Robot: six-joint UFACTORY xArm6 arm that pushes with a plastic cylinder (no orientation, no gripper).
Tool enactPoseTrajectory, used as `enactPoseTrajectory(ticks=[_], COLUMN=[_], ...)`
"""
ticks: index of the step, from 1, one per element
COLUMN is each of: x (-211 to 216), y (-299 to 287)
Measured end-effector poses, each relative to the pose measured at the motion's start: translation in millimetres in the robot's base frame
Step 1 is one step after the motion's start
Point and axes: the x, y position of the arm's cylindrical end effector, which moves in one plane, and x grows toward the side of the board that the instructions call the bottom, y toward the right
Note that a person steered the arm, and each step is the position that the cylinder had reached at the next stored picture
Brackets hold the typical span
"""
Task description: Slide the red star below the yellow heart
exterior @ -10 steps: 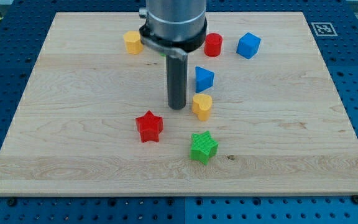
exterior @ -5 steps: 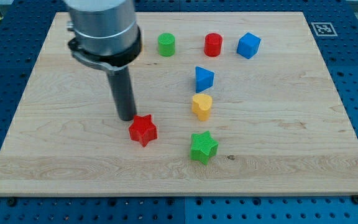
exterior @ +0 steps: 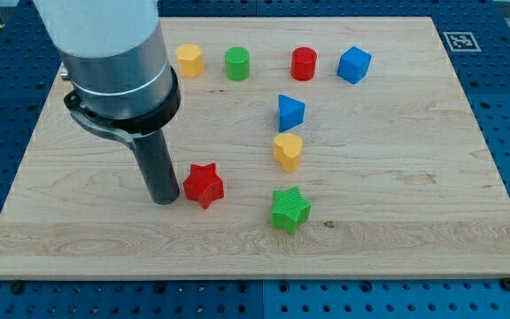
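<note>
While my tip (exterior: 163, 200) sits just left of the red star (exterior: 204, 185), the yellow heart (exterior: 287, 151) lies to its right.

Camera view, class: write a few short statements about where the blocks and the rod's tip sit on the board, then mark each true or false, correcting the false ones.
1. The tip is just to the view's left of the red star. True.
2. The green star lies below the yellow heart. True.
3. The red star is directly below the yellow heart. False: it sits well to the heart's left.
4. The blue cube is at the view's bottom left. False: it is at the top right.
</note>
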Motion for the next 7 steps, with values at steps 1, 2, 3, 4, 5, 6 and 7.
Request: enactPoseTrajectory(ticks=[1, 2, 3, 4, 5, 6, 7], x=[-3.0, -4.4, -4.4, -4.4, 0.9, 13.6, 13.6], y=[5.7, 18.8, 33.1, 43.7, 43.8, 43.8, 46.6])
